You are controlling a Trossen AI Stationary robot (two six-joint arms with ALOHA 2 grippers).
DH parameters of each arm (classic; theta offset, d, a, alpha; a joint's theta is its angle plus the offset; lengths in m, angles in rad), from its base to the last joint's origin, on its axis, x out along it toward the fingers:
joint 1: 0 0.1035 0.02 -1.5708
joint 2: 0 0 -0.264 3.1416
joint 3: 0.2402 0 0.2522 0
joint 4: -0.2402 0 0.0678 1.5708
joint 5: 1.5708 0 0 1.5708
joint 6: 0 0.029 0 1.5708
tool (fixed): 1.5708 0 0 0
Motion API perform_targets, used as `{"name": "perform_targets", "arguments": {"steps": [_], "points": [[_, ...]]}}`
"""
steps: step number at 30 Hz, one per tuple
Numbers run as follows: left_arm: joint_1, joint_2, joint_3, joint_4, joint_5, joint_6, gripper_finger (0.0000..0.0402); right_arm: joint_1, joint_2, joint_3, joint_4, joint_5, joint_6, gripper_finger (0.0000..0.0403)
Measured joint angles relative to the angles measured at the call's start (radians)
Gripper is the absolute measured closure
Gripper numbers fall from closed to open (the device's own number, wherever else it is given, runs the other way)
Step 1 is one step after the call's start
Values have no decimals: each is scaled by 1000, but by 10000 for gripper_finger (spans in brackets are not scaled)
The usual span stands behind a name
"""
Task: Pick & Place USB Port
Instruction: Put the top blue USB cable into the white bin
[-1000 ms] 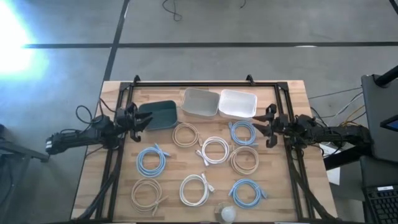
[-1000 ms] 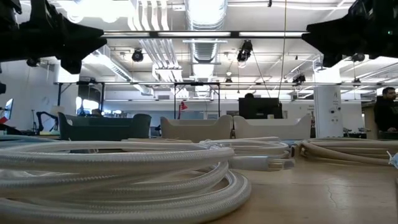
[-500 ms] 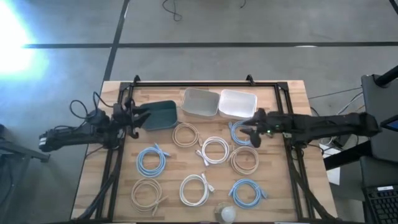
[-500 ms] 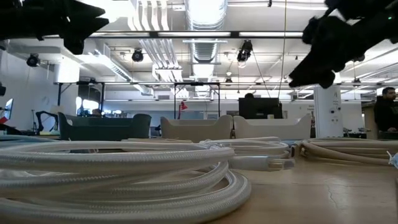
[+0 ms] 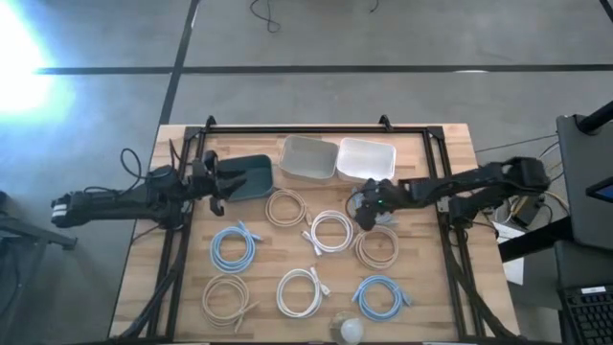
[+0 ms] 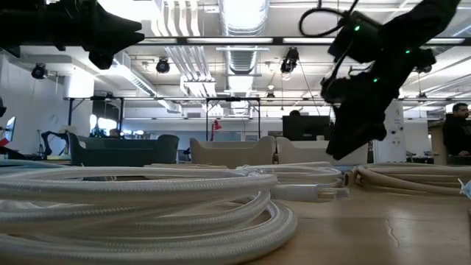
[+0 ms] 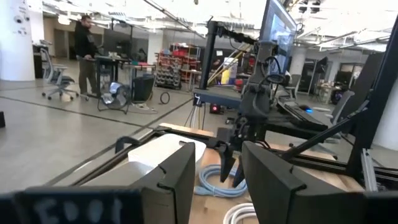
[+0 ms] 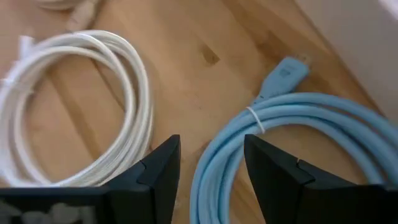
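High view: wooden table (image 5: 441, 153) covered in coiled USB cables. Right gripper (image 5: 364, 209) reached in over the light blue cable coil (image 5: 375, 202) just in front of the white bin (image 5: 367, 159), fingers parted, nothing in them. Left gripper (image 5: 218, 184) parked at the dark green bin (image 5: 246, 175) on the left side, fingers partly apart, empty too. Grey bin (image 5: 308, 156) sitting between the green one and the white one. White coil (image 5: 331, 230) in the middle, beige coil (image 5: 379, 246) right beside it.

Low view: thick white cable coil (image 6: 140, 213) filling the foreground. Right gripper (image 6: 352, 143) hanging tilted just above the far coils, not touching the table. Left gripper (image 6: 118, 37) up high at the top edge.

Left wrist view: own fingers (image 7: 176, 180) partly apart. Right gripper (image 7: 229, 168) farther off, pointing down at the blue coil (image 7: 219, 182), white bin (image 7: 160, 152) next to it. Person (image 7: 83, 42) way back in the room.

Right wrist view: fingers (image 8: 160, 168) apart, hovering over the edge of the blue coil (image 8: 292, 134), its USB plug (image 8: 283, 76) lying flat on the wood. White coil (image 8: 93, 106) just beside, gripping nothing.
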Motion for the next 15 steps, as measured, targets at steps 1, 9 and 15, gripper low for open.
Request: {"name": "perform_targets", "arguments": {"steps": [1, 9, 15], "points": [[0, 1, 0, 0, 2, -1, 264, 0, 31, 14, 1, 0, 6, 235], [0, 0, 0, 0, 7, -17, 266, 0, 213, 109, 5, 14, 48, 246], [0, 0, 0, 0, 11, -18, 266, 8, 211, 193, -149, 20, 39, 260]]}}
